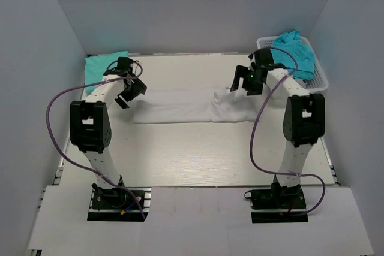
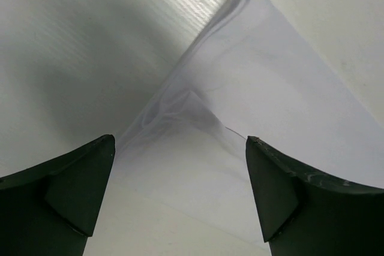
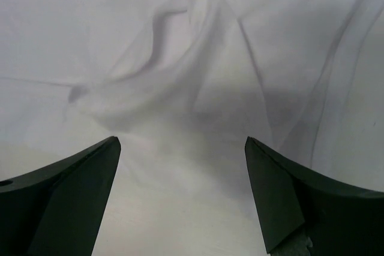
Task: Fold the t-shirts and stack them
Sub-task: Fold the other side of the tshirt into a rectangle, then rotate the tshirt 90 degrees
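Left pincer (image 2: 180,142) and right pincer (image 3: 182,141), both released and empty, above white t-shirt (image 1: 180,112), outline cut off in wrist views

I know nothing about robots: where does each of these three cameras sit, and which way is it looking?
Top external: fixed above and behind the arms, looking down at the table; shows both arms, left gripper, right gripper, white t-shirt, folded teal t-shirt, another teal t-shirt in the basket.
Left wrist: on the left wrist, looking down between open left fingers at one end of the white t-shirt.
Right wrist: on the right wrist, looking between open right fingers at rumpled white cloth.
Shared: all three see the white t-shirt.
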You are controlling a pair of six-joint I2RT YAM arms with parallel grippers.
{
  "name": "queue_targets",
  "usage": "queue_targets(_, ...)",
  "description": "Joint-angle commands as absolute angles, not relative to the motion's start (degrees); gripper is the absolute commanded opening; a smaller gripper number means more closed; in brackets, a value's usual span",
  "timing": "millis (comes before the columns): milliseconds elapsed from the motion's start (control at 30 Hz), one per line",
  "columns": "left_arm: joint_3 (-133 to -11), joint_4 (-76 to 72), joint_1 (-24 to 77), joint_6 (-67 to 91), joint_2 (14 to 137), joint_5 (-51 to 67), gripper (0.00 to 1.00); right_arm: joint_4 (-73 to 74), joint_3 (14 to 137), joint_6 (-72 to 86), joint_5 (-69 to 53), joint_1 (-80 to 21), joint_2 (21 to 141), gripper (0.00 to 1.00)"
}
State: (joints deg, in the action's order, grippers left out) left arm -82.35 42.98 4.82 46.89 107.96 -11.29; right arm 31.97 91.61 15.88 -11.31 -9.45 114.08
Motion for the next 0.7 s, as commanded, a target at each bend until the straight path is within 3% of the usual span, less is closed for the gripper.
queue_targets(0, -83.1, 40.8, 5.7, 45.2, 101.4, -7.3, 1.00, 26.6, 82.3, 14.3, -15.2, -10.1, 105.2, 0.90)
queue_targets(167, -80.8, 34.8, 5.7, 43.2, 100.7, -0.5, 1.00, 22.1, 78.1, 15.6, -21.7, -12.2, 103.4, 0.90)
queue_targets(467, -80.2, 35.1, 5.7, 40.4, 99.9, 0.7, 1.00, 16.2, 92.6, 20.6, -30.1, -17.3, 122.1, 0.90)
queue_targets(667, -77.1, 33.8, 5.7, 37.6, 97.6, 3.3, 1.00, 18.6, 104.6, 21.6, -26.6, -17.7, 129.1, 0.90)
